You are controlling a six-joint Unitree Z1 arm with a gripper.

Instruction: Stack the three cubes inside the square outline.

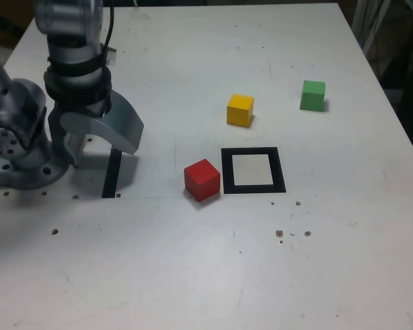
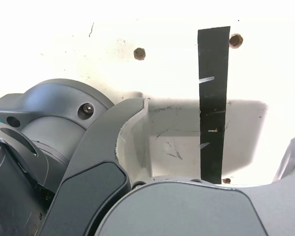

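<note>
On the white table, a red cube sits just off the square outline, on the side toward the exterior view's left. Beyond the outline lies a yellow cube, and a green cube stands far off at the exterior view's right. All three rest apart on the table, outside the outline. My gripper hangs low at the exterior view's left, well away from the cubes. Its jaws stand wide open with nothing between them. In the wrist view the gripper frames only bare table and black tape; no cube or outline shows there.
A narrow black strip lies on the table under the gripper. The arm's grey base is bolted at the exterior view's left edge. Small screw holes dot the table. The table's right edge borders dark clutter.
</note>
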